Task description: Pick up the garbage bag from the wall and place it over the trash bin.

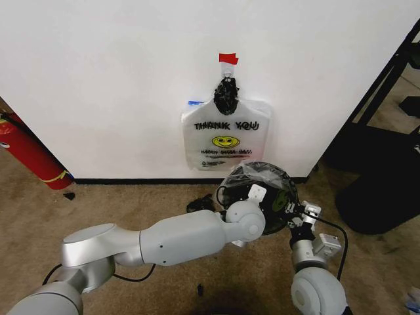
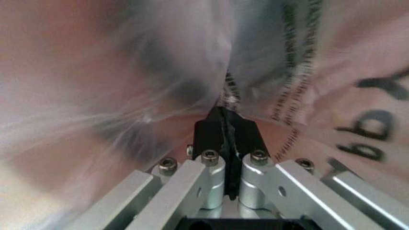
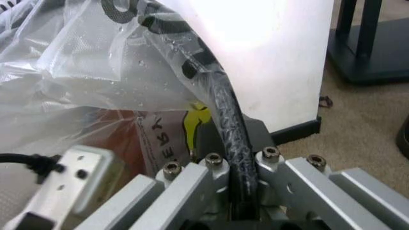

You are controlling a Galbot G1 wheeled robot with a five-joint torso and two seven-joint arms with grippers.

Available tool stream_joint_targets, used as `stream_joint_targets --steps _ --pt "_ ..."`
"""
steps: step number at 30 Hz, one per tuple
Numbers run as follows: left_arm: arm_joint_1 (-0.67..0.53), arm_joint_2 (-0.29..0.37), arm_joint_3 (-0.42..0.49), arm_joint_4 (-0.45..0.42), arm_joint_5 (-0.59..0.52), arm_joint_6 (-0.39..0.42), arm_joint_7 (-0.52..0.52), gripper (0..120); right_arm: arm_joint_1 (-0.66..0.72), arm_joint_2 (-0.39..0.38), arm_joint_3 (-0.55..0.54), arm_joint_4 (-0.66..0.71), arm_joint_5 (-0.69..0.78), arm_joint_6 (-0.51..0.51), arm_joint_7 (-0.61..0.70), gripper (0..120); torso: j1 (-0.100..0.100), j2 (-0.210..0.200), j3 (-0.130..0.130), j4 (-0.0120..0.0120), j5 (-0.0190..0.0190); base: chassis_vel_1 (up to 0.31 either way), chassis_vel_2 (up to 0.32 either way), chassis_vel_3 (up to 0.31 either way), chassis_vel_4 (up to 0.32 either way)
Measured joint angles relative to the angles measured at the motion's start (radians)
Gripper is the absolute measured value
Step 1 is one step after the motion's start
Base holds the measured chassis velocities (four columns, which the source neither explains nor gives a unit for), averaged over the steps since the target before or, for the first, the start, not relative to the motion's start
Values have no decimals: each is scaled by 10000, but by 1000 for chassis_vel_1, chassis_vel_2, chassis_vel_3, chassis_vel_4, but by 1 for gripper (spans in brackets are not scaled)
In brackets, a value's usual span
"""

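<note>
In the head view, the trash bin (image 1: pixel 257 197) stands between both grippers, under a hanging bag (image 1: pixel 226 136). In the left wrist view, the left gripper (image 2: pixel 226 125) is clamped on the garbage bag (image 2: pixel 141 81). In the right wrist view, the right gripper (image 3: pixel 233 143) pinches the bin rim (image 3: pixel 225 110) with the bag's plastic.

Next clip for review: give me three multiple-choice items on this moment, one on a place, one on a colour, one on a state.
1. Where does the trash bin stand?
A. On the carpet below the bag hanging on the wall
B. Beside the fire extinguisher
C. On a shelf

2. What colour is the tape above the hanging bag?
A. Blue
B. Red
C. Yellow

3. How is the left gripper?
A. Open, away from everything
B. Shut on the bin's red base
C. Shut on thin plastic of the garbage bag

Answers:
1. A: the trash bin sits on the floor under the hanging bag.
2. B: the tape is red.
3. C: the left gripper has its fingers together with the garbage bag pinched between them.
</note>
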Motion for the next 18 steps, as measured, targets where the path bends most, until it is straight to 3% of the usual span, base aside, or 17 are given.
stream_joint_targets --steps 18 --pt "48 -536 -9 913 286 -64 111 0 -447 -76 -194 518 -255 -35 -89 0 0 0 0 0 0 0 0 0 0"
